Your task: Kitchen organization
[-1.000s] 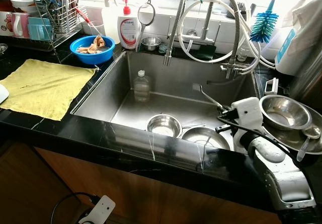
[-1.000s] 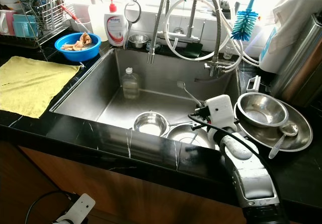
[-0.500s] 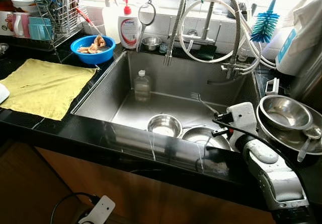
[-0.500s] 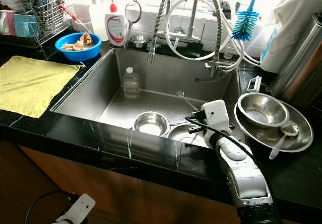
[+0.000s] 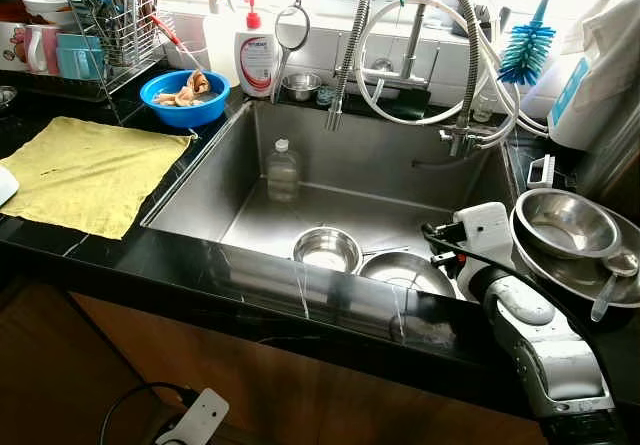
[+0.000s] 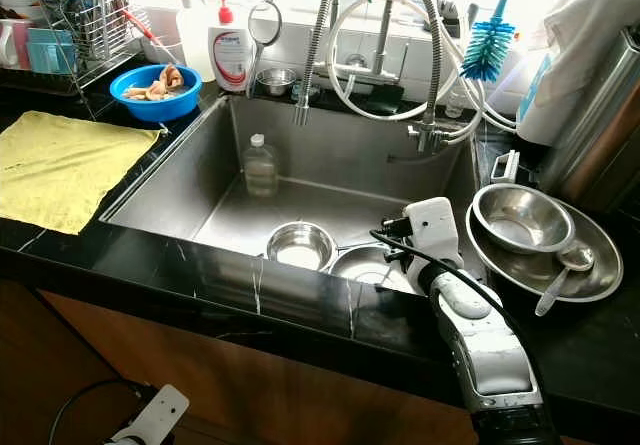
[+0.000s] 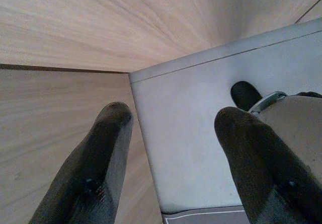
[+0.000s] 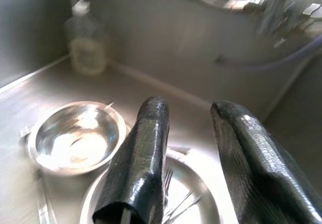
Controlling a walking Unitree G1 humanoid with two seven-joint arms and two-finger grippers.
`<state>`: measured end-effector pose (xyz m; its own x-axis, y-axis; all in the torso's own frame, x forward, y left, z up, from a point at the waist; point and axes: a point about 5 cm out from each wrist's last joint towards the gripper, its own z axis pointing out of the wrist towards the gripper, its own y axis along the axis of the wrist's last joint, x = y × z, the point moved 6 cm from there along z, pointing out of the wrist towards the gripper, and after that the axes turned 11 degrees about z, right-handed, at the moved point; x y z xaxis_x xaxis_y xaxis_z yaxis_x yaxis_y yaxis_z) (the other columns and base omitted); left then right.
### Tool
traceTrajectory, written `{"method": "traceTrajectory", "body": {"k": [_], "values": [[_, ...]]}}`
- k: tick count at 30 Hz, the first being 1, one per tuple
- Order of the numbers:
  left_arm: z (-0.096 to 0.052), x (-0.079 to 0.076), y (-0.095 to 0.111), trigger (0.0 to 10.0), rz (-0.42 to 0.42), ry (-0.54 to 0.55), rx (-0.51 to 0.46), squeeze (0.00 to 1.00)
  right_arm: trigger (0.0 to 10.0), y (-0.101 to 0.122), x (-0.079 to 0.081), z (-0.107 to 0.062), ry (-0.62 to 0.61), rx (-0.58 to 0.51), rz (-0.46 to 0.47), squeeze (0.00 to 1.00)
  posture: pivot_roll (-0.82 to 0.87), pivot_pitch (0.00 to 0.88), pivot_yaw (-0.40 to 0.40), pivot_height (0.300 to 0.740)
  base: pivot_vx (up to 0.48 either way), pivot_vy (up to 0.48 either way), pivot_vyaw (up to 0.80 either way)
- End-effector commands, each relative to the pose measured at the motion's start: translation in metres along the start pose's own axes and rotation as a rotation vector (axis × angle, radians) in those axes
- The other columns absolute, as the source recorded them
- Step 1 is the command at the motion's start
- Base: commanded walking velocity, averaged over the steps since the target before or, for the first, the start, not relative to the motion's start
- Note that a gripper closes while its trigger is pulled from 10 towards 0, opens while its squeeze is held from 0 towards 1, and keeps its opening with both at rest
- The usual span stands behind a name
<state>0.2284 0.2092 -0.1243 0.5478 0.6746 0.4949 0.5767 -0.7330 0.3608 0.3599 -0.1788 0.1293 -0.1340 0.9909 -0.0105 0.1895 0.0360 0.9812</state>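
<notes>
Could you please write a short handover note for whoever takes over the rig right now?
Right hand: fingers open, empty, reaching into the sink above the steel plate, which holds a fork.
Left hand: open, empty, idle by the wooden cabinet.
In the sink: small steel bowl beside the plate, clear bottle at the back.
Done: the fork has been put in the steel plate in the sink.
Left: move the spoon and steel dishes from the counter on the right into the sink.
</notes>
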Motion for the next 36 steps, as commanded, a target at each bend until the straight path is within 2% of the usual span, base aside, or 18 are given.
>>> {"method": "traceTrajectory", "body": {"k": [1,4,6,7,8,9,12,16,18,22,23,24,30,31,32,36], "values": [[0.0,-0.001,-0.003,10.0,0.003,-0.007,0.009,0.0,10.0,0.022,-0.008,-0.005,-0.049,-0.099,-0.056,0.0,-0.03,0.0,-0.036,0.74,0.0,0.0,0.0],[0.0,-0.001,-0.003,10.0,0.004,-0.006,0.009,0.0,10.0,0.04,-0.017,-0.012,-0.122,-0.201,-0.081,0.0,-0.03,0.0,-0.036,0.74,0.0,0.0,0.0],[0.0,-0.001,-0.003,10.0,0.005,-0.005,0.011,0.0,10.0,0.059,-0.026,-0.03,-0.218,-0.316,-0.207,0.0,-0.03,0.0,-0.037,0.74,0.0,0.0,0.0],[0.0,-0.001,-0.003,10.0,0.005,-0.005,0.011,0.0,10.0,0.059,-0.026,-0.03,-0.218,-0.316,-0.207,0.0,-0.03,0.0,-0.037,0.74,0.0,0.0,0.0],[0.0,-0.001,-0.004,10.0,0.004,-0.004,0.011,0.0,10.0,0.061,-0.036,-0.042,-0.283,-0.364,-0.156,0.0,-0.03,0.0,-0.038,0.74,0.0,0.0,0.0],[0.0,-0.001,-0.004,10.0,0.004,-0.004,0.011,0.0,10.0,0.061,-0.036,-0.042,-0.283,-0.364,-0.156,0.0,-0.03,0.0,-0.038,0.74,0.0,0.0,0.0],[-0.001,-0.001,-0.004,10.0,0.005,-0.005,0.012,0.0,10.0,0.052,-0.056,-0.063,-0.404,-0.384,-0.14,0.0,-0.04,0.0,-0.038,0.74,0.0,0.0,0.0],[-0.001,-0.001,-0.004,10.0,0.006,-0.006,0.012,0.0,10.0,0.041,-0.067,-0.092,-0.494,-0.398,-0.171,0.0,-0.04,0.0,-0.041,0.74,0.0,0.0,0.0],[-0.001,-0.001,-0.005,10.0,0.007,-0.006,0.012,0.0,10.0,0.035,-0.07,-0.105,-0.52,-0.397,-0.168,0.0,-0.05,0.0,-0.04,0.74,0.0,0.0,0.0],[-0.001,-0.001,-0.005,10.0,0.011,-0.006,0.013,0.0,10.0,0.03,-0.064,-0.114,-0.481,-0.389,-0.208,0.0,-0.05,0.0,-0.038,0.74,0.0,0.0,0.0],[-0.001,-0.001,-0.005,10.0,0.013,-0.007,0.013,0.0,10.0,0.031,-0.065,-0.119,-0.487,-0.401,-0.195,0.15,-0.06,0.0,-0.037,0.74,0.0,0.0,0.0],[-0.001,-0.001,-0.005,10.0,0.014,-0.007,0.013,0.0,10.0,0.032,-0.065,-0.121,-0.495,-0.407,-0.196,1.0,-0.06,0.0,-0.037,0.74,0.0,0.0,0.0],[-0.001,-0.001,-0.005,10.0,0.017,-0.005,0.012,0.0,10.0,0.033,-0.063,-0.131,-0.529,-0.424,-0.19,1.0,-0.05,0.0,-0.038,0.74,0.0,0.0,0.0],[-0.001,-0.001,-0.005,10.0,0.017,-0.005,0.012,0.0,10.0,0.03,-0.062,-0.131,-0.532,-0.411,-0.19,0.96,-0.05,0.0,-0.039,0.74,0.0,0.0,0.0],[-0.001,-0.001,-0.006,10.0,0.017,-0.005,0.012,0.0,10.0,0.026,-0.061,-0.132,-0.527,-0.398,-0.197,0.0,-0.05,0.0,-0.041,0.74,0.0,0.0,0.0],[-0.001,-0.001,-0.006,10.0,0.018,-0.004,0.013,0.0,10.0,0.012,-0.061,-0.138,-0.534,-0.349,-0.206,0.0,-0.05,0.0,-0.041,0.74,0.0,0.0,0.0]]}}
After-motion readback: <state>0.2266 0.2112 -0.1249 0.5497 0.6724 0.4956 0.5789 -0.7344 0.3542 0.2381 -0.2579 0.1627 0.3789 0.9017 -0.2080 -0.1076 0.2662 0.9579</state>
